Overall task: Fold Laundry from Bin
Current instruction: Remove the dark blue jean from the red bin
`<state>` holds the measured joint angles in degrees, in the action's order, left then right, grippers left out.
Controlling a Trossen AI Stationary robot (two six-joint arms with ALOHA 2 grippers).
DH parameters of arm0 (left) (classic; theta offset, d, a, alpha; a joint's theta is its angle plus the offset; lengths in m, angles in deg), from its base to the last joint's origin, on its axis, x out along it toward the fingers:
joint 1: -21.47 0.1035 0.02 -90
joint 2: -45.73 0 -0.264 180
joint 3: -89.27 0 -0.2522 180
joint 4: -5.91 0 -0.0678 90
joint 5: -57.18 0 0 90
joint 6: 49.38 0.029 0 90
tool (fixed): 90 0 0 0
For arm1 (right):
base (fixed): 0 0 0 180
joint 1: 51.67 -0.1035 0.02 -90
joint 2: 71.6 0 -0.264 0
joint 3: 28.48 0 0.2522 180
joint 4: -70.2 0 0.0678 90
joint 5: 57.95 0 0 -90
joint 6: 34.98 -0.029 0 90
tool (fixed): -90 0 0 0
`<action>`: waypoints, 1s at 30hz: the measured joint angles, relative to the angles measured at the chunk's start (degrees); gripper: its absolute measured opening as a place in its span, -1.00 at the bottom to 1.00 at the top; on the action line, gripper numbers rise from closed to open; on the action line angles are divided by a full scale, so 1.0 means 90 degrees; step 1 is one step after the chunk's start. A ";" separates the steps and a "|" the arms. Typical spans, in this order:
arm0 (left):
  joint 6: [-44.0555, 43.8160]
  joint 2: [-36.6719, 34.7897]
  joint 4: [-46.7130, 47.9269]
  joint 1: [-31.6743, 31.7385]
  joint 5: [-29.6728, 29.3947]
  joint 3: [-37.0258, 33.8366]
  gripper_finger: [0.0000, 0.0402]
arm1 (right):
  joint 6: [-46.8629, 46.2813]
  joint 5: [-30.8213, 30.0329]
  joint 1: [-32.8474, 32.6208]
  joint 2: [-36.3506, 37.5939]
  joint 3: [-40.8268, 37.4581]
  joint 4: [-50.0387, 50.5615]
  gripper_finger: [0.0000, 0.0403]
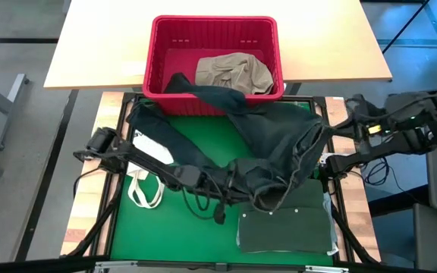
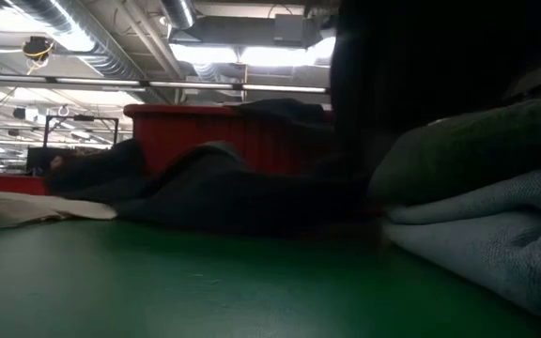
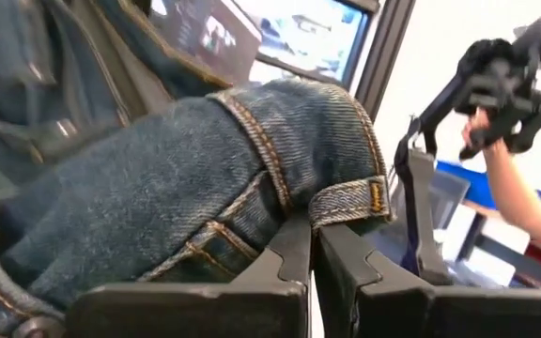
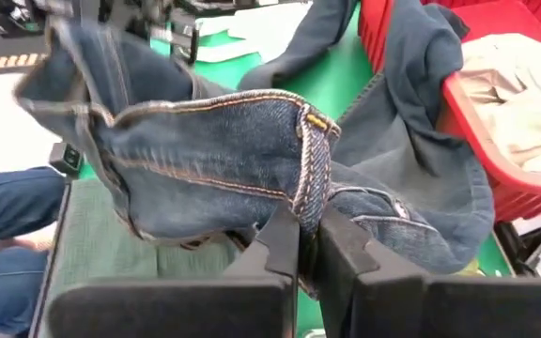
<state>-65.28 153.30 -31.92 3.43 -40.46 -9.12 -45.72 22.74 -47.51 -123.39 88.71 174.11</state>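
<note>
Dark blue denim jeans (image 1: 279, 140), one piece of the laundry, stretch from the near rim of the red bin (image 1: 215, 61) across the green table. Their waistband end is raised between my two grippers. My left gripper (image 1: 249, 186) is shut on it near the table's middle. My right gripper (image 1: 323, 163) is shut on it toward the right edge. A khaki garment (image 1: 234, 73) lies inside the bin. In the low view the jeans (image 2: 214, 188) lie heaped in front of the bin (image 2: 205, 131), and both grippers are hidden. My left gripper pinches the jeans' waistband between its two fingers (image 3: 289, 258), right beside a belt loop (image 3: 346, 202). The denim bulges above the shut fingers, lifted off the table. My right gripper pinches the waistband edge (image 4: 308, 202) between its two fingers just below a belt loop (image 4: 316, 155), slanting down from the table's right side. This end is lifted clear, while the legs (image 4: 421, 122) trail over the bin's rim.
A folded dark green garment (image 1: 287, 227) lies at the near right of the table, and shows as a stack (image 2: 496, 216) in the low view. A white tote bag (image 1: 146, 186) lies at the left, about midway between the table's front and back. A person's arm (image 3: 510, 188) shows beyond the table.
</note>
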 joint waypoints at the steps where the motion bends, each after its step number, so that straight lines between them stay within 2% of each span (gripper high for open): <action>1: 0.0000 0.0136 0.0013 -0.0006 0.0036 0.0085 -1.00 | -0.0002 0.0042 0.0000 0.0039 0.0000 0.0001 -0.91; 9: 0.0002 0.1008 0.0095 -0.0003 0.0332 0.0713 -0.89 | 0.0005 0.0652 0.0000 0.0102 0.0000 -0.0001 -0.87; 12: 0.0000 0.1054 0.0324 -0.0001 0.0322 0.0844 -0.90 | 0.0003 0.0659 0.0000 0.0099 0.0000 -0.0010 -0.74; 21: 0.0002 0.1054 0.0420 0.0005 0.0270 0.0922 -0.96 | 0.0001 0.0676 0.0000 0.0084 0.0007 -0.0048 -0.13; 26: 0.0005 0.1054 0.0411 0.0021 0.0276 0.0922 -0.94 | -0.0009 0.0901 0.0000 0.0077 0.0007 -0.0043 0.00; 30: 0.0005 0.1054 0.0404 0.0057 0.0274 0.0922 -0.93 | -0.0627 0.1013 0.0000 -0.0182 0.0007 -0.0067 0.01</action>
<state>-65.24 162.78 -28.29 3.95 -37.99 -0.83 -51.37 31.86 -47.51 -125.03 88.78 173.51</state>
